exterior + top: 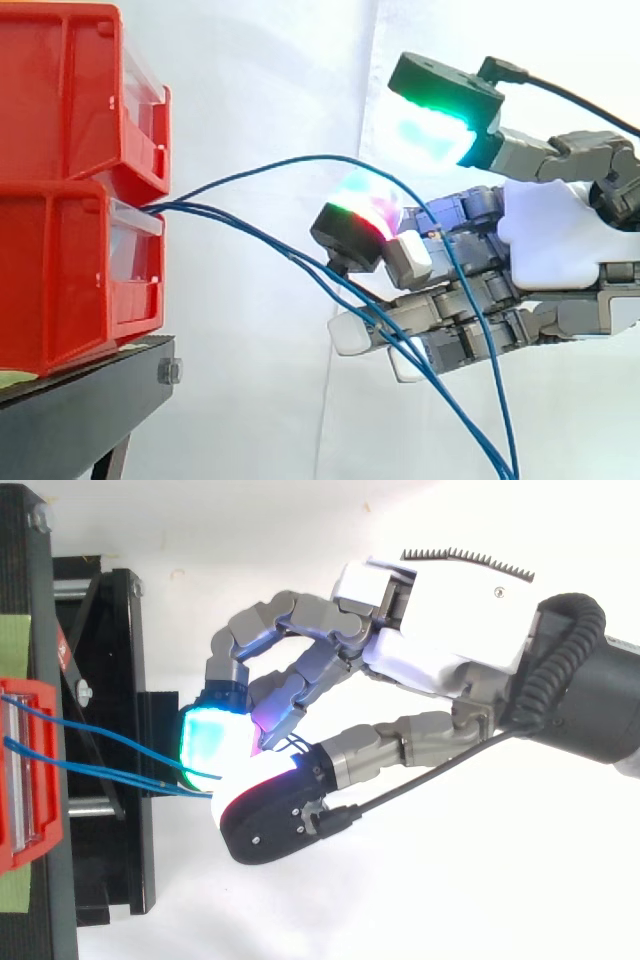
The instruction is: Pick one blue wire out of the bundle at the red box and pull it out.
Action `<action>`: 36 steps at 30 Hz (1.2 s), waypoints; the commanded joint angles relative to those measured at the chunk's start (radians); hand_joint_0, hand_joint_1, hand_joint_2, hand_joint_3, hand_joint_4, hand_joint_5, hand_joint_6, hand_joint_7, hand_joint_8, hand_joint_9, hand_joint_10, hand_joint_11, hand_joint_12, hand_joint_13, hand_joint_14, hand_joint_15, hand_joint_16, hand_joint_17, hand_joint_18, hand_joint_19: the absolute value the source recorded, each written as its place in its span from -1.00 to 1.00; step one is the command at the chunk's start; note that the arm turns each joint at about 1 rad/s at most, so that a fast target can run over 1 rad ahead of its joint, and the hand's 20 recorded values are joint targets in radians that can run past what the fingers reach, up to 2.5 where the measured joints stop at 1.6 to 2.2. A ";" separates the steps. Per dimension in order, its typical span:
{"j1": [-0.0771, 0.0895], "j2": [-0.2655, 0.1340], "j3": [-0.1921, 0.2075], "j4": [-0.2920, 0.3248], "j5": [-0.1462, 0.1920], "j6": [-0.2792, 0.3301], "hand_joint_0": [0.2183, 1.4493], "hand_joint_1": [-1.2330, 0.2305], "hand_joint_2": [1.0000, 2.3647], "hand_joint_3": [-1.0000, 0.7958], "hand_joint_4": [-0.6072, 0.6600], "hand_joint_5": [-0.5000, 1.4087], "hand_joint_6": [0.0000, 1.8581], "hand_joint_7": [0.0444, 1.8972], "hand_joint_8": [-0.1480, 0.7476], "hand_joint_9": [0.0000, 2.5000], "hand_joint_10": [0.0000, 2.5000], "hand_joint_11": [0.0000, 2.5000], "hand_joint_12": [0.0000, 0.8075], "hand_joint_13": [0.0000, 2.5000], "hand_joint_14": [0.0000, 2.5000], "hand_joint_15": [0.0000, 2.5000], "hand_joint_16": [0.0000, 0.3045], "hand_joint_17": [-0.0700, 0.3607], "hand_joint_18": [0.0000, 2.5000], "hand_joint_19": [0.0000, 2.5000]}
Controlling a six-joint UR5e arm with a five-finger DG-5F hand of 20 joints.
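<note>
Several thin blue wires leave the front of the lower red bin and slope down to the right. One blue wire arcs higher, passes between the thumb's green pad and a finger's red-green pad, then drops in front of the fingers. My hand hangs right of the bins, its fingers loosely bent toward them, thumb raised well apart. Nothing is pinched. From above, the wires run from the bin and vanish under the glowing pads of the hand.
A second red bin sits stacked on the lower one. Both rest on a black stand at the left. A white curtain hangs behind. The wires trail off the bottom edge, below the hand.
</note>
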 commanded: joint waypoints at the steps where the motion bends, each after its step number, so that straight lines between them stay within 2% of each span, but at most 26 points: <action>1: 0.001 0.000 0.000 -0.002 -0.001 0.010 -0.38 -0.52 -1.00 -0.44 0.29 -0.64 0.00 0.07 0.18 -0.21 -0.99 -0.38 0.10 -0.43 -0.99 -0.72 -0.65 -0.12 -0.40 -0.62; 9: 0.000 0.000 0.000 -0.002 -0.001 0.024 -0.32 -0.52 -0.99 -0.39 0.24 -0.64 -0.01 0.12 0.18 -0.21 -0.99 -0.39 0.09 -0.43 -0.99 -0.72 -0.65 -0.12 -0.40 -0.63; 27: 0.000 0.001 0.000 -0.008 0.000 0.023 -0.36 -0.41 -0.98 -0.18 0.17 -0.63 0.01 0.18 0.19 -0.19 -0.99 -0.39 0.09 -0.43 -0.99 -0.72 -0.66 -0.13 -0.40 -0.62; 30: 0.000 0.000 0.000 -0.011 0.000 0.023 -0.37 -0.40 -0.97 -0.10 0.09 -0.62 0.01 0.20 0.18 -0.18 -0.98 -0.40 0.08 -0.42 -0.99 -0.71 -0.66 -0.13 -0.40 -0.61; 36: 0.000 0.000 0.000 -0.020 0.000 -0.011 -0.36 -0.41 -0.98 -0.07 0.02 -0.61 0.02 0.15 0.22 -0.15 -0.99 -0.41 0.16 -0.40 -0.99 -0.72 -0.61 -0.06 -0.36 -0.63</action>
